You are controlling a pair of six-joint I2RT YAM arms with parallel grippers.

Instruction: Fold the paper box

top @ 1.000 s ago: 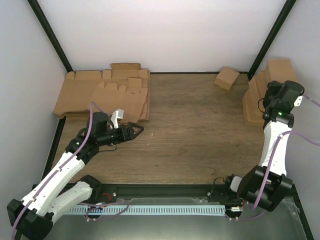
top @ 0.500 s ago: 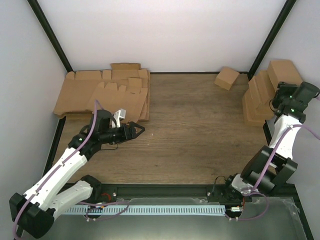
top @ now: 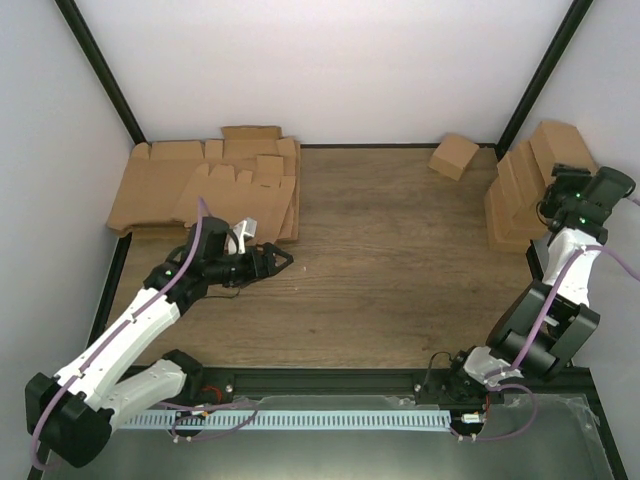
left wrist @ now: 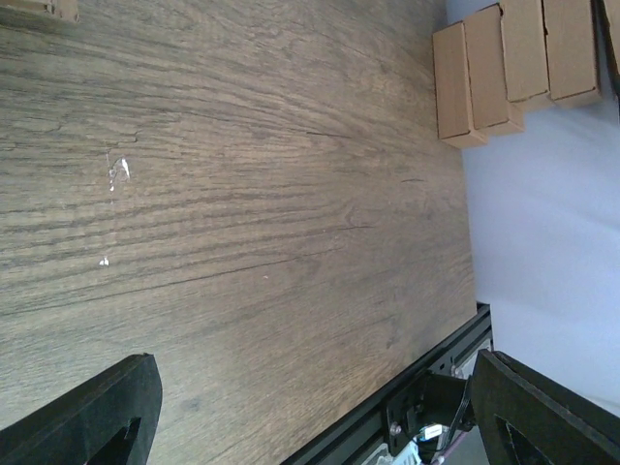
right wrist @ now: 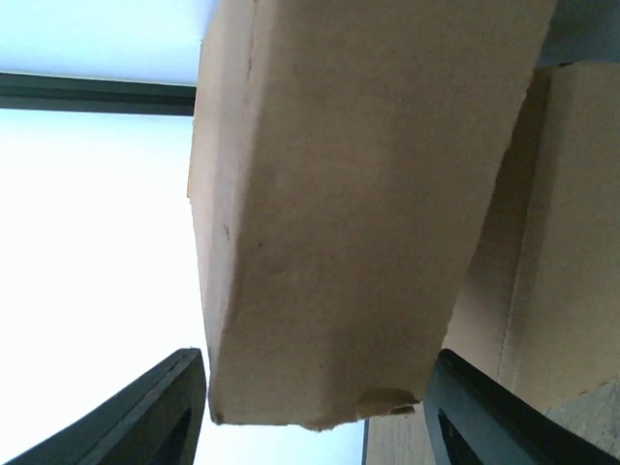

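Note:
A folded brown paper box (right wrist: pixel 358 194) fills the right wrist view between my right gripper's (right wrist: pixel 320 412) dark fingers (right wrist: pixel 165 412), with a thin gap on each side, so the jaws stand open around it. From above, the right gripper (top: pixel 566 180) is at the top box (top: pixel 558 143) of the pile by the right wall. My left gripper (top: pixel 283 260) hovers open and empty over the wooden table (top: pixel 400 270), just in front of the flat unfolded cardboard sheets (top: pixel 210 185). The left wrist view shows its fingers (left wrist: pixel 87 417) wide apart above bare wood.
A stack of folded boxes (top: pixel 510 200) leans at the right edge, also seen as the row of boxes (left wrist: pixel 513 58). One small folded box (top: pixel 454 156) sits at the back right. More cardboard (right wrist: pixel 547 242) lies behind the box. Black frame posts and white walls enclose the table.
The right arm has swung outward toward the right wall and its jaws have widened around the box. The left arm has shifted slightly right, still open.

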